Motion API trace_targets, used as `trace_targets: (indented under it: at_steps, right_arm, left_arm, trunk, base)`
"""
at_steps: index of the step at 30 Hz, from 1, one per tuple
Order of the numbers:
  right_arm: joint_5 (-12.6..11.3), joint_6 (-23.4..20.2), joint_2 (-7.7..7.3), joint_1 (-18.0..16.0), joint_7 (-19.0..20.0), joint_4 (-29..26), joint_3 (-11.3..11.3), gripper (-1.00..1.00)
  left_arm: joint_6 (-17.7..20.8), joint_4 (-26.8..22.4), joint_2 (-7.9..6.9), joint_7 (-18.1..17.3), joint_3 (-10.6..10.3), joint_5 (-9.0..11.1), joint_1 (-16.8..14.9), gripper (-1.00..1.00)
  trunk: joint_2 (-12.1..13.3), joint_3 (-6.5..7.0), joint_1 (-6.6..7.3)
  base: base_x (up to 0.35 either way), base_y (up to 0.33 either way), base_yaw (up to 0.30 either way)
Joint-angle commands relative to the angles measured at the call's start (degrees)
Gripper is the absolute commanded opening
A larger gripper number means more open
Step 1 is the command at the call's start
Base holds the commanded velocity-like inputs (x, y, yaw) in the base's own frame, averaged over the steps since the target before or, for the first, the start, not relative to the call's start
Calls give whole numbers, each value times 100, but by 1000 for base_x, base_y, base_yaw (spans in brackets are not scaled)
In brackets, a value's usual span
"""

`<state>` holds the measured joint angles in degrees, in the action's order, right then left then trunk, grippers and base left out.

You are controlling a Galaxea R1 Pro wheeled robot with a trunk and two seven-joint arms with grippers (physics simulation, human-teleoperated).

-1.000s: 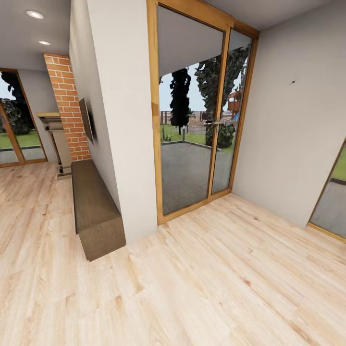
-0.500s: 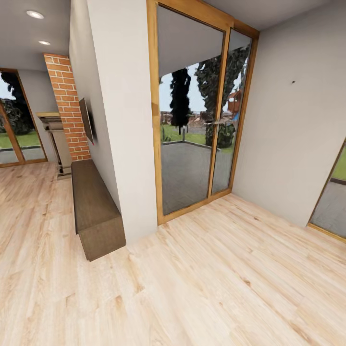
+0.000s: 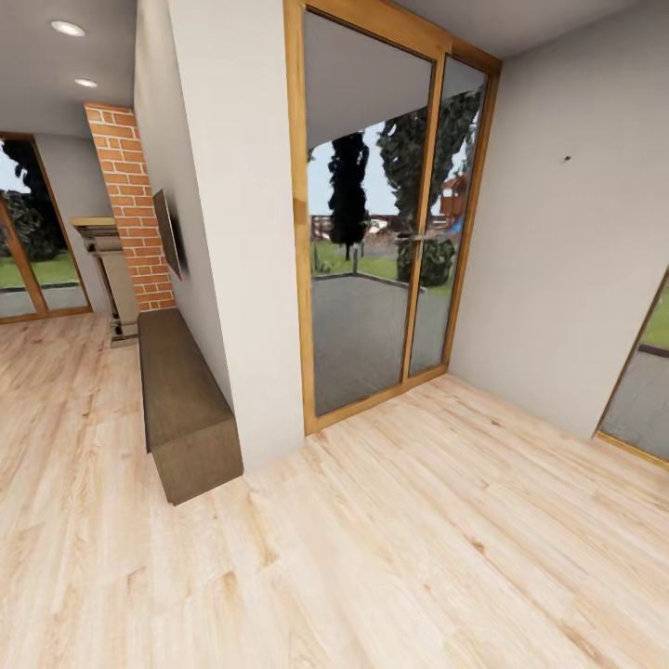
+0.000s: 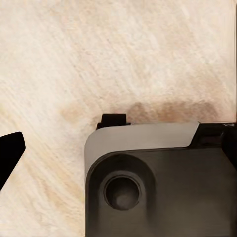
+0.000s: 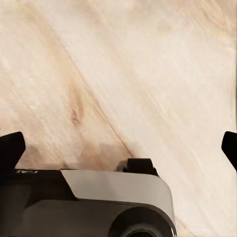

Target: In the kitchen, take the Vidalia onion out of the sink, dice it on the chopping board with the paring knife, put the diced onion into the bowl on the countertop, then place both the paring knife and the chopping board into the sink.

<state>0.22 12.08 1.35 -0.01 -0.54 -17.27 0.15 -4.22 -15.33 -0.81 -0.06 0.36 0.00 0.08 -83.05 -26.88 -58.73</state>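
Observation:
The kitchen, sink, Vidalia onion, chopping board, paring knife, bowl and countertop are all out of view. In the left wrist view, my left gripper (image 4: 118, 148) hangs over the light wood floor (image 4: 123, 54) and the robot's dark base (image 4: 163, 187); one black fingertip (image 4: 10, 153) sits at the picture's edge. The right wrist view has my right gripper (image 5: 118, 145) open above the floor, with its black fingertips (image 5: 10, 148) far apart at opposite edges and nothing between them.
Ahead stands a white wall end (image 3: 242, 232) beside tall wood-framed glass doors (image 3: 372, 214). A low brown cabinet (image 3: 181, 400) runs along the wall's left side, with a brick column (image 3: 130, 204) behind it. Light plank floor (image 3: 400, 539) stretches in front.

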Motion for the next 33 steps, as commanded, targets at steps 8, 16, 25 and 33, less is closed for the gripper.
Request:
trace_targets:
  at_steps: [8,16,25,33]
  right_arm:
    - [0,16,-1,1,-2,-1151,-5,100]
    - [-28,16,3,0,14,-1496,-19,100]
    - [-56,7,4,1,10,-1456,-30,100]
    - [-58,5,-3,1,10,-1455,-32,100]
  left_arm:
    - [-55,-687,-3,-34,0,-8,1,100]
    - [-1129,-816,-26,-31,-24,7,1,100]
    - [-1422,-465,-7,-21,-18,-8,1,100]
    - [-1433,-440,12,3,-35,-25,1,100]
  trunk:
    - [-2,-5,0]
    - [-2,-5,0]
    - [-2,19,0]
    - [-2,56,0]
  base:
    - [0,0,0]
    - [0,0,0]
    - [0,-18,-153]
    - [0,-236,-244]
